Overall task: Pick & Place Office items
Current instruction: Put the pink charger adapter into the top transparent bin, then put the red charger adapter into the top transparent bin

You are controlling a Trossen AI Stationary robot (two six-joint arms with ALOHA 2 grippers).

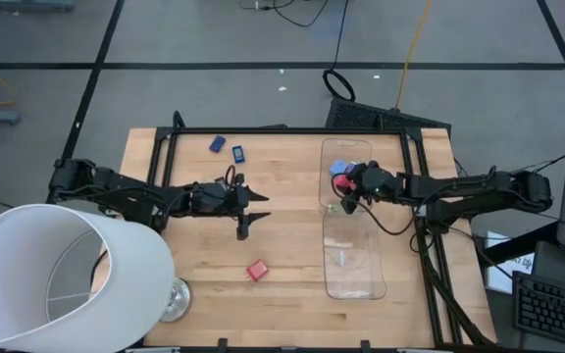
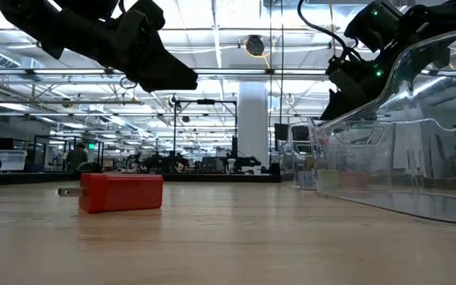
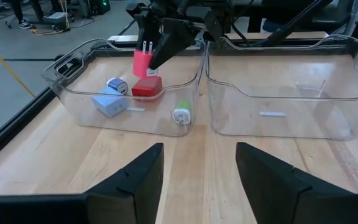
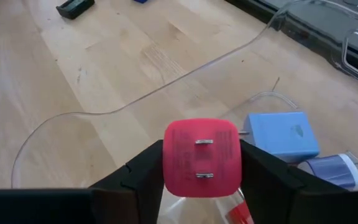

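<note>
I've got the pink charger pinched between the fingers of my right end effector, prongs facing the wrist camera, and I'm holding it up over the far compartment of the clear tray. From my left wrist I can see it hanging above what's already in there: a red block, a light blue charger, a small blue-and-white one and a green-tipped one against the near wall. So that compartment is filling up nicely; the second one looks close to bare, just a faint scrap or two I can't make out. My left end effector hovers above the middle of the wooden surface, fingers spread and gripping nothing. Left to collect, by my count: a red charger lying out on the surface just past my left arm, and two dark blue pieces near the far edge, side by side. I'd call this roughly past halfway, with this pink one about ready to drop.
</note>
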